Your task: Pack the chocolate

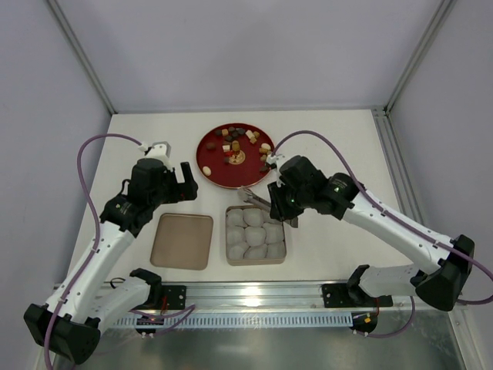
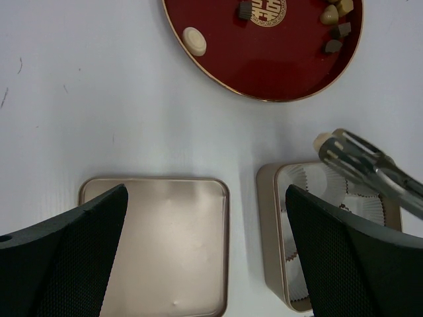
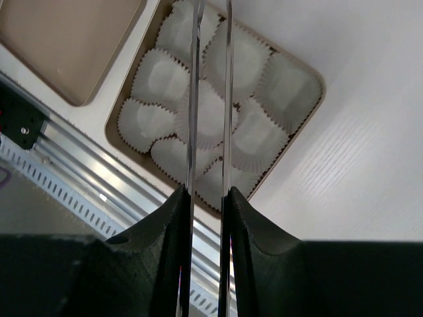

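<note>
Top external view: nearest the camera, both arm bases were bolted to a metal rail (image 1: 254,293) along the front edge of a white desk (image 1: 339,146). Just beyond the rail, two square gold pieces lay side by side but apart. On the left was a shallow lid (image 1: 182,240). On the right was a tin (image 1: 229,231) filled with pale pleated paper cups (image 1: 254,235). The left tool (image 1: 187,183) hovered beyond the lid with its jaws spread wide and nothing between them. The left wrist view confirmed this, with one dark finger at each lower corner and the lid in the gap between them. The right tool (image 1: 277,206) reached in from the right, above the tin's far edge, and was clenched on a pair of tongs (image 1: 254,199). In the right wrist view its fingers (image 3: 177,211) pressed the two thin metal blades close together above the cups. The left wrist view showed a small pale rounded piece (image 2: 322,140) at the tongs' tips, over the tin's far left corner. Whether it was a candy could not be told. Farthest away, a round red plate (image 1: 212,150) with a gold emblem at its centre carried the chocolate (image 1: 229,146). These were small dark brown, tan and cream pieces, scattered mostly over its far and right parts. One cream round (image 1: 206,170) sat alone near the plate's near-left rim.
</note>
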Controlling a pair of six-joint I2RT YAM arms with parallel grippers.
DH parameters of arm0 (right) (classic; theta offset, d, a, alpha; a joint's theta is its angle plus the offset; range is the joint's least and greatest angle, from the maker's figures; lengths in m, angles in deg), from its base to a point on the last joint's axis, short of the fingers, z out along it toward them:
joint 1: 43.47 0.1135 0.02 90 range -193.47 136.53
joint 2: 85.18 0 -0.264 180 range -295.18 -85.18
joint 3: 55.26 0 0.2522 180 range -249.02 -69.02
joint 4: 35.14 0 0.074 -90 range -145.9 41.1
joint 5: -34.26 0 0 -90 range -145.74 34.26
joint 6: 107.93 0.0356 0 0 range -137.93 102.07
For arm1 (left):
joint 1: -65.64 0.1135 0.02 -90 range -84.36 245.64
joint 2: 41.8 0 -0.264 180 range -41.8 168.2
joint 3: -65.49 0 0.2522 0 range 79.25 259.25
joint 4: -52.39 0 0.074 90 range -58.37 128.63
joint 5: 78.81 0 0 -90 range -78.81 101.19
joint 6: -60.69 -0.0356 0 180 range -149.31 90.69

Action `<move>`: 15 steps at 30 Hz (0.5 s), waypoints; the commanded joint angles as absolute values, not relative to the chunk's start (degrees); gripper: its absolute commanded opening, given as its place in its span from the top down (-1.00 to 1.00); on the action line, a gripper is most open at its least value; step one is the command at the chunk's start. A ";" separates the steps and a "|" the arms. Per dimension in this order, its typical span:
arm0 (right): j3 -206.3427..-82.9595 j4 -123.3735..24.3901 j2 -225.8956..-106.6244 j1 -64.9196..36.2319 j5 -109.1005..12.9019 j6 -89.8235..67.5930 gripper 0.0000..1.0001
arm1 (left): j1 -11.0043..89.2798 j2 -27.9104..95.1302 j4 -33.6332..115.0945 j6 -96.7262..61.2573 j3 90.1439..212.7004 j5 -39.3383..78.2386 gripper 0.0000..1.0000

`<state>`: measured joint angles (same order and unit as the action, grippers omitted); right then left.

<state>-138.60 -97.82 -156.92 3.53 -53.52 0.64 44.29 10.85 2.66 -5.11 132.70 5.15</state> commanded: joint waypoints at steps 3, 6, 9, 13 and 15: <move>-135.73 -96.36 -153.91 8.73 -54.51 5.62 0.60 | 44.54 11.03 2.94 -4.79 134.10 4.33 -0.99; -134.32 -95.39 -153.56 10.14 -54.51 6.41 0.60 | 44.54 10.94 2.94 -4.88 134.10 4.51 -0.99; -133.79 -94.60 -154.61 11.28 -54.42 6.68 0.60 | 44.54 10.94 2.94 -4.79 134.18 4.51 -1.00; -133.70 -93.98 -156.37 12.16 -54.77 6.68 0.60 | 44.54 10.85 2.86 -4.79 134.01 4.33 -0.99; -133.71 -93.46 -156.81 12.34 -54.69 6.77 0.60 | 44.54 11.03 2.86 -4.79 134.10 4.25 -0.99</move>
<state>-133.37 -96.75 -156.38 11.75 -54.07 5.97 44.29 10.98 2.42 -5.11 132.70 4.95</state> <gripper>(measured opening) 0.322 0.996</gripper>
